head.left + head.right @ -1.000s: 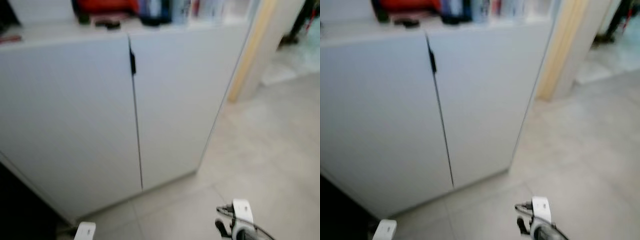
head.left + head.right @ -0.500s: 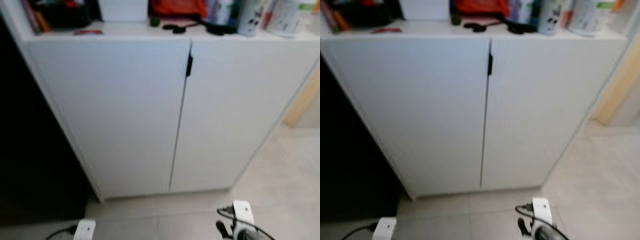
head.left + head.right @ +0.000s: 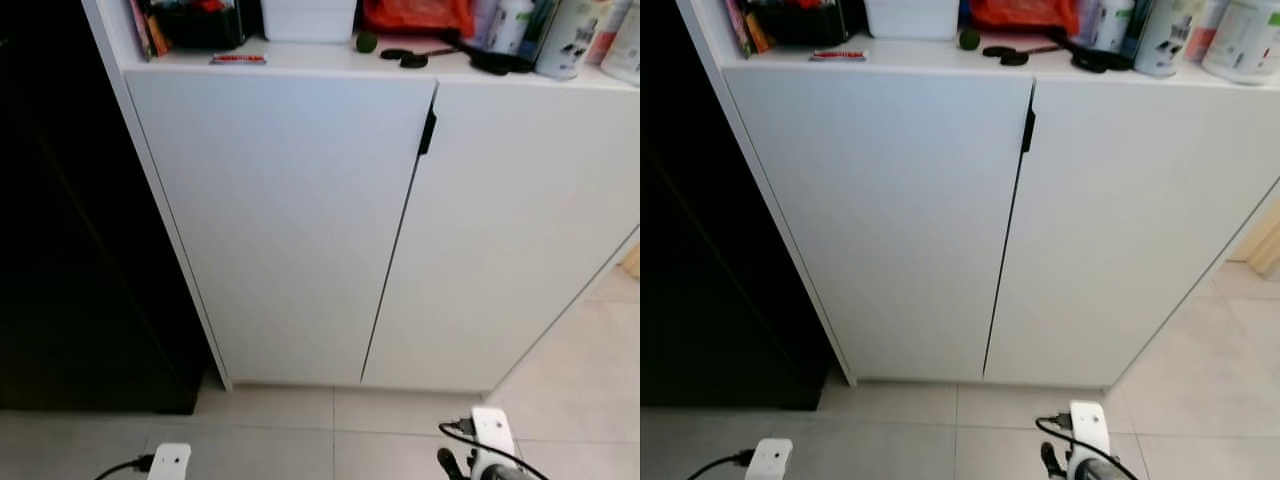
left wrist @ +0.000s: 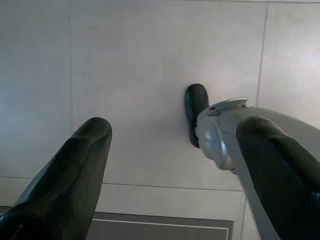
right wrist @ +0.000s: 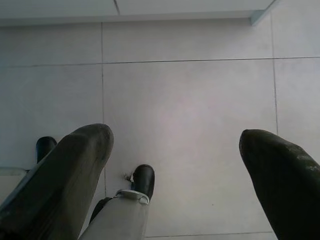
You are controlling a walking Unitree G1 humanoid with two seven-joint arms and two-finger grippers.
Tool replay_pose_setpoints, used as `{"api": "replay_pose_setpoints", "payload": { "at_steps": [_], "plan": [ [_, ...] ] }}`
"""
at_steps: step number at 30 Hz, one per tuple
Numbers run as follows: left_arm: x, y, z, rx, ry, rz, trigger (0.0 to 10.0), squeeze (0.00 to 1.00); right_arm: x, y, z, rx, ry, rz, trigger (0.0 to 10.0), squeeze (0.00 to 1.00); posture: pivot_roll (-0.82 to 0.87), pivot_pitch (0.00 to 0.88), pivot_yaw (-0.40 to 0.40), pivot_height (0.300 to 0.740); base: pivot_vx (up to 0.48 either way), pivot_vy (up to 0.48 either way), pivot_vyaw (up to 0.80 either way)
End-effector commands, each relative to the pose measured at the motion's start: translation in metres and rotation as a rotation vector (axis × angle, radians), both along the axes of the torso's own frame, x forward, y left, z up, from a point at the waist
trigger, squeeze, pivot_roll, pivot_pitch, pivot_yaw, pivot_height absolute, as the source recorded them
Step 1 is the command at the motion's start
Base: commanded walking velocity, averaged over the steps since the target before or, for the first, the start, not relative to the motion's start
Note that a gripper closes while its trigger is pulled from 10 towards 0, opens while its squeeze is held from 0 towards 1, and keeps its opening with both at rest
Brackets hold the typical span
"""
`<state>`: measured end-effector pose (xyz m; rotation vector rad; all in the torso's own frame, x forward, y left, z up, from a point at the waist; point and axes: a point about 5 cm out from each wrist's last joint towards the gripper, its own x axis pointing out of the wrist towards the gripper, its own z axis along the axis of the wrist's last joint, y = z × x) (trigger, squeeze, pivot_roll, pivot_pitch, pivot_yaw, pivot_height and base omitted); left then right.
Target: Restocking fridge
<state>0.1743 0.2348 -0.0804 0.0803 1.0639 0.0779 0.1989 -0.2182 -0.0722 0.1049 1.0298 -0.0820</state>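
Camera is panning left versus half a second ago: the white cabinet is now sitting more to the right, both doors shut, black handle at the seam. The blur is clearing. A tall black unit, possibly the fridge, cannot tell, is taking up more of the left side. Clutter is lying on top: red packet, white box, cans. Left gripper and right gripper are hanging low over the tiled floor, fingers spread wide, holding nothing.
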Motion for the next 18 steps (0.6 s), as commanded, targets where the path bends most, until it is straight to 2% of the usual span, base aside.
{"api": "replay_pose_setpoints", "payload": {
  "at_steps": [1,18],
  "plan": [
    [-0.0007,-0.0001,-0.0004,-0.005,0.008,0.012,10.0,0.0,0.0034,0.0,0.0018,0.006,-0.009,-0.008,10.0,0.0,0.04,0.0,-0.066,0.74,0.0,0.33,0.0],
    [-0.0028,-0.0004,-0.0015,-0.009,0.02,0.013,10.0,0.0,0.0024,-0.0003,0.0015,0.006,-0.007,0.014,10.0,0.0,0.04,0.0,-0.06,0.74,0.0,0.327,0.0]
  ]
}}
